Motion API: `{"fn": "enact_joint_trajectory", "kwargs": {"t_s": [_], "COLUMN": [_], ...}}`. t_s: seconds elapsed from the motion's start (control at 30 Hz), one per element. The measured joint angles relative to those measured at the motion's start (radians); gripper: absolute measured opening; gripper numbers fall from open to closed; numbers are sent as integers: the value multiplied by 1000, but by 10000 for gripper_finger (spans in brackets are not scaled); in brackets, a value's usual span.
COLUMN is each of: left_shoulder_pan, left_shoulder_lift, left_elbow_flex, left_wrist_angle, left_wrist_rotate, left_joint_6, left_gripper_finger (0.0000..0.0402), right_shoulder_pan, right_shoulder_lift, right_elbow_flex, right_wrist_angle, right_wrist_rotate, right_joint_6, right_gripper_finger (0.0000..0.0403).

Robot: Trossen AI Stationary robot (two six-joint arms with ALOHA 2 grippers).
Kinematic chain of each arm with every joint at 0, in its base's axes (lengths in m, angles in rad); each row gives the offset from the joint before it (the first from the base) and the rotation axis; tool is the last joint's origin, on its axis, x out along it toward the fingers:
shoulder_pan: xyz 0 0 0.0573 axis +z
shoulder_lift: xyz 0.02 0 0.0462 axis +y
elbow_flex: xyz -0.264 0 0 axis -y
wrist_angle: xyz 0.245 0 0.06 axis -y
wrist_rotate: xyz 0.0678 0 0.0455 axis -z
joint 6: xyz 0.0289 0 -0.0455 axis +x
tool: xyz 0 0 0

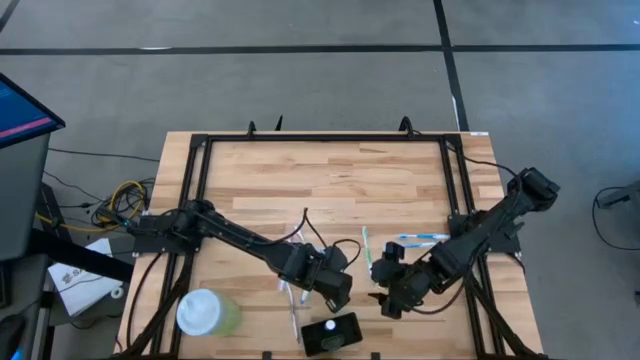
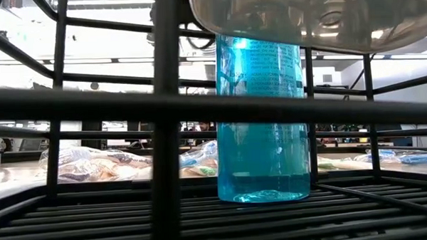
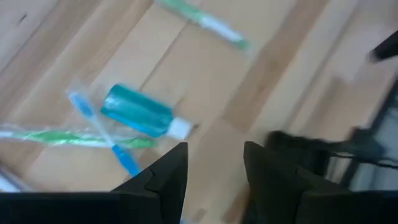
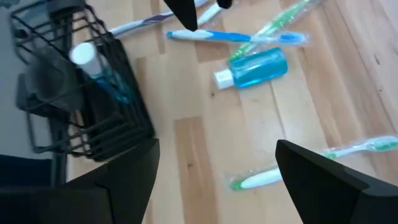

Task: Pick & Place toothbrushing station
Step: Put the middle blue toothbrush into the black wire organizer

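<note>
Left gripper [image 3: 214, 171] fingers parted, grasping nothing; just ahead lie a teal tube [image 3: 138, 111] with crossed blue and green toothbrushes [image 3: 99, 124]. Right gripper [image 4: 214, 174] fingers spread wide, empty, over bare table [image 4: 186, 155]. Black holder [image 4: 87, 99], one tube inside, sits beside its fingers; more toothbrushes scattered beyond.

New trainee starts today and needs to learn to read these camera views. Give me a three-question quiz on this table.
1. True or false: the right gripper holds a toothbrush.
2. What already stands inside the black holder? A) teal tube B) green cup C) nothing
3. Which arm's fingers hover above the loose teal tube lying on the table?

Key: 1 false, its fingers are open and empty. 2 A. 3 the left gripper.
</note>
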Motion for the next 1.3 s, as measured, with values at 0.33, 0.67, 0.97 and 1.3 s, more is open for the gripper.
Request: {"fn": "enact_joint_trajectory", "kwargs": {"t_s": [0.33, 0.67, 0.97, 1.3], "left_shoulder_pan": [15, 21, 23, 19], "left_shoulder_lift": [0, -238, -561, -575], "left_elbow_flex": [-122, -469, -934, -977], "left_wrist_angle": [5, 272, 756, 797], "left_wrist_rotate": [49, 2, 34, 57], "left_joint_6": [62, 128, 131, 370], "left_gripper_finger": [153, 129, 98, 57], "right_shoulder_pan": [-55, -140, -198, -309], "right_shoulder_lift": [-15, -14, -14, -8], "right_elbow_flex": [-89, -113, -113, -113], "right_wrist_angle": [70, 195, 213, 253], "right_wrist_rotate": [6, -1, -12, -63], "right_joint_6": [-3, -8, -73, -143], "right_gripper_finger": [303, 302, 302, 302]}}
